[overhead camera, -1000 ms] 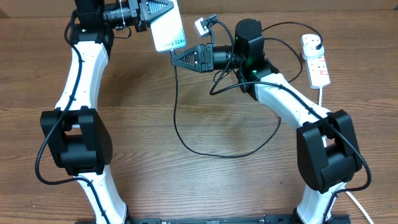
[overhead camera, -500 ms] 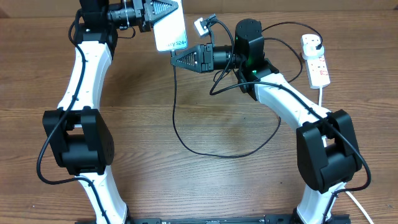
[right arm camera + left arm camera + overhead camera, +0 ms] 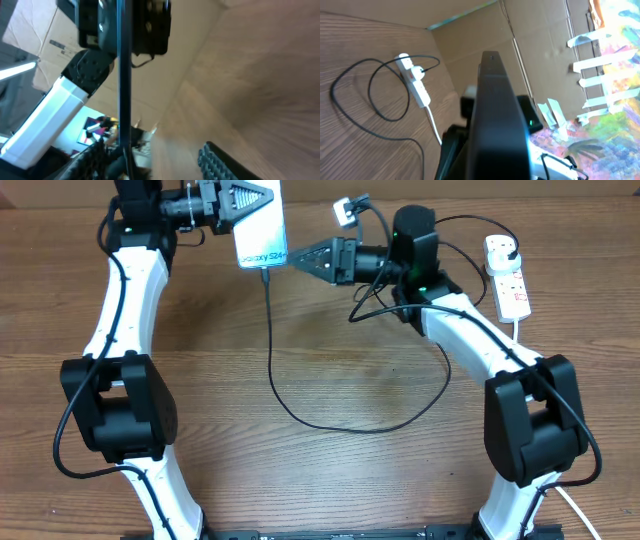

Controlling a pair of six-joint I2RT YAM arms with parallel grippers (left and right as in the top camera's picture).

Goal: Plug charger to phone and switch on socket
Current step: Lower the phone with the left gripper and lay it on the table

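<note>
My left gripper (image 3: pixel 258 202) is shut on the phone (image 3: pixel 262 238) and holds it above the table's far edge, screen up. The charger's thin black cable (image 3: pixel 270 340) hangs from the phone's lower end, loops over the table and runs to its black plug (image 3: pixel 506 248) in the socket (image 3: pixel 512 288). Just right of the phone's lower end, my right gripper (image 3: pixel 297 259) is open and holds nothing. In the right wrist view the phone (image 3: pixel 123 75) is edge-on near one finger of my right gripper (image 3: pixel 155 162). In the left wrist view the phone's dark edge (image 3: pixel 497 115) fills the middle and the socket (image 3: pixel 416 82) lies beyond.
The socket's thick white cord (image 3: pixel 517 330) runs toward the table's front right. Cardboard walls (image 3: pixel 485 30) stand behind the table. Both arms' white links reach in from the front along the left and right sides.
My right gripper has opened and let go of the cable's tip, which stays in the phone. The left arm has shifted the phone left and turned it more upright.
</note>
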